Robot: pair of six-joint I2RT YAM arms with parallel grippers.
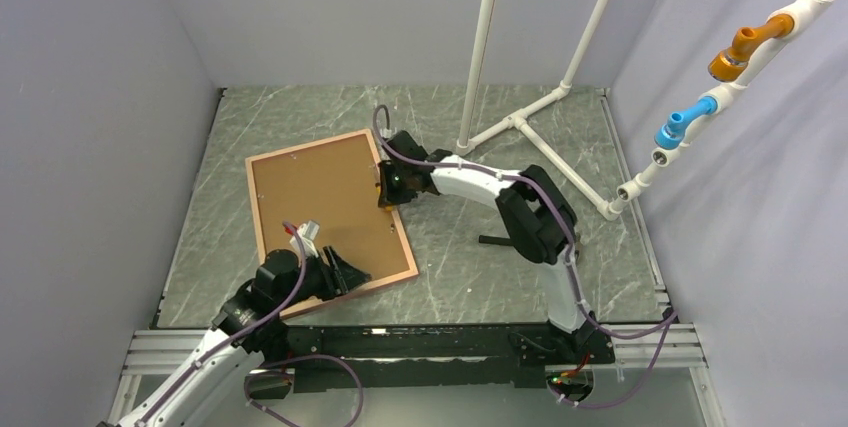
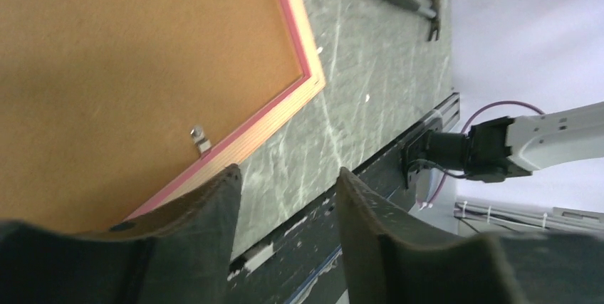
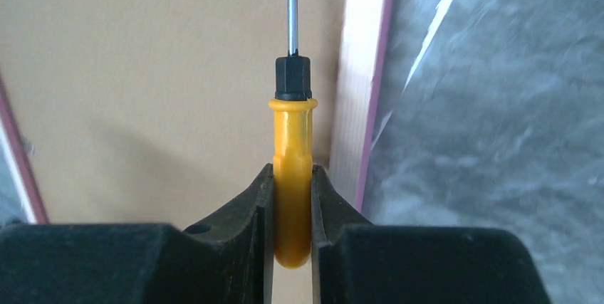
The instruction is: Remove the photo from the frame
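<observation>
The pink frame [image 1: 306, 146] lies face down on the table, its brown backing board [image 1: 320, 197] turned up. The photo is hidden under the board. My left gripper [image 1: 352, 272] hovers at the frame's near right corner. In the left wrist view it [image 2: 288, 172] is open and empty, with one finger over the frame's edge [image 2: 308, 62] near a small metal tab [image 2: 200, 139]. At the frame's right edge, my right gripper [image 1: 385, 187] is shut on a yellow-handled screwdriver [image 3: 292, 133]. Its shaft points along the board beside the frame's inner edge [image 3: 360, 105].
A black-handled hammer [image 2: 409, 6] lies on the marble table right of the frame, partly under the right arm [image 1: 500, 240]. A white pipe stand [image 1: 520, 122] rises at the back right. The black base rail [image 1: 400, 342] runs along the table's near edge.
</observation>
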